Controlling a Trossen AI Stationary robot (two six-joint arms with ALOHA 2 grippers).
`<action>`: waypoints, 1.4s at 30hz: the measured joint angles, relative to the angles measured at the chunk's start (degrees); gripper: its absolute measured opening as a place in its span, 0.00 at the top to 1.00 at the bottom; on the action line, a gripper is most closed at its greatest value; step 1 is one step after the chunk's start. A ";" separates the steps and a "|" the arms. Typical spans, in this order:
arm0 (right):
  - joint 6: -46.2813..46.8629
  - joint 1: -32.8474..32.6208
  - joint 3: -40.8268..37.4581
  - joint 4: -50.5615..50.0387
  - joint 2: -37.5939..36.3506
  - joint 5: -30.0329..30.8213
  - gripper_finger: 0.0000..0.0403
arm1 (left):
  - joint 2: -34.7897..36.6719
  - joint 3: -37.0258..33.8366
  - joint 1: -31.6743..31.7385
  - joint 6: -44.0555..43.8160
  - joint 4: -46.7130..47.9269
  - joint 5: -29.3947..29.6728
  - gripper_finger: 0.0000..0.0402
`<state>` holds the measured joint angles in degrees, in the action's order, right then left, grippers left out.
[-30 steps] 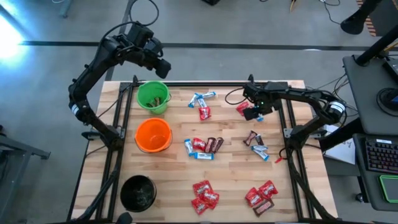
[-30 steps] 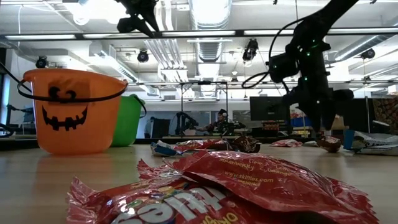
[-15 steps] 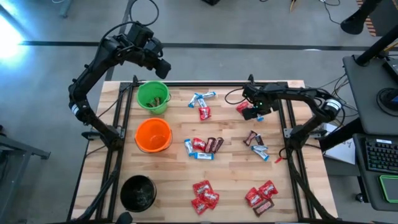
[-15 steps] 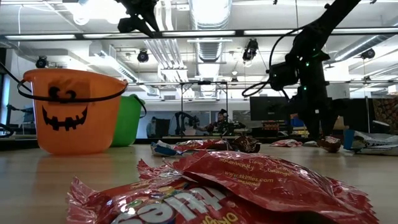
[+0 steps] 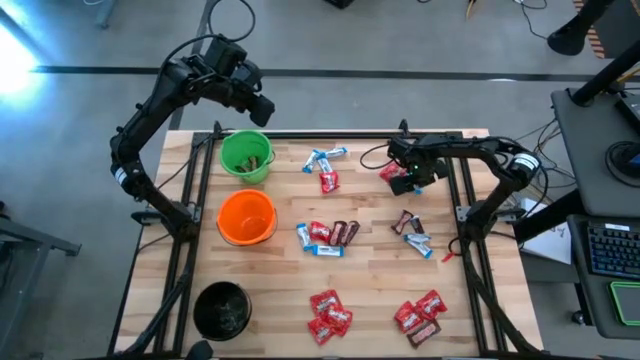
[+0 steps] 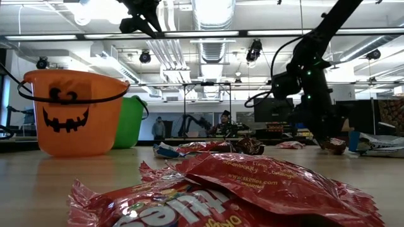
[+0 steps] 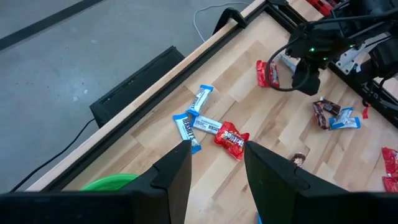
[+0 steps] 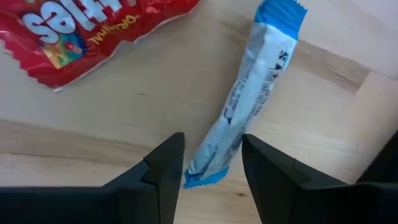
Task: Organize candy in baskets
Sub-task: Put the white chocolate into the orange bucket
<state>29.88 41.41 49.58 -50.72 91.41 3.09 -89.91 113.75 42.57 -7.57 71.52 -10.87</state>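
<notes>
Candy: blue-and-white bar (image 8: pixel 249 106) flat on desk (image 5: pixel 370 270), tail end between right hand (image 8: pixel 211 163) fingers, spread apart. Grip maybe off-centre; bar could slip, red pack (image 8: pixel 93 31) close. Left hand (image 7: pixel 214 168) apart, waits above green bucket (image 5: pixel 245 155).

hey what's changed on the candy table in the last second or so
Little. The right claw sank slightly toward the table, low over a blue-and-white candy beside a red packet, fingers open around it, not yet gripping. The left claw stayed open, high over the green bucket. Candy and buckets stayed put.
</notes>
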 joint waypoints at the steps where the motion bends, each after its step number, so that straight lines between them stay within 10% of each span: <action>1: -0.16 0.00 0.02 0.03 0.40 -0.01 0.62 | 0.00 0.00 0.00 0.00 0.00 0.01 0.68; 16: -0.56 0.21 -0.19 0.84 -0.23 -1.01 0.95 | 0.00 0.00 0.00 0.00 0.03 0.00 0.68; 42: 4.32 -8.43 9.00 -0.83 -24.73 -9.45 0.97 | -0.03 -1.54 0.00 -0.55 3.97 1.74 0.68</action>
<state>34.21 32.98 58.58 -51.55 66.68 -6.36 -89.94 112.21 42.57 -8.12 75.50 -9.13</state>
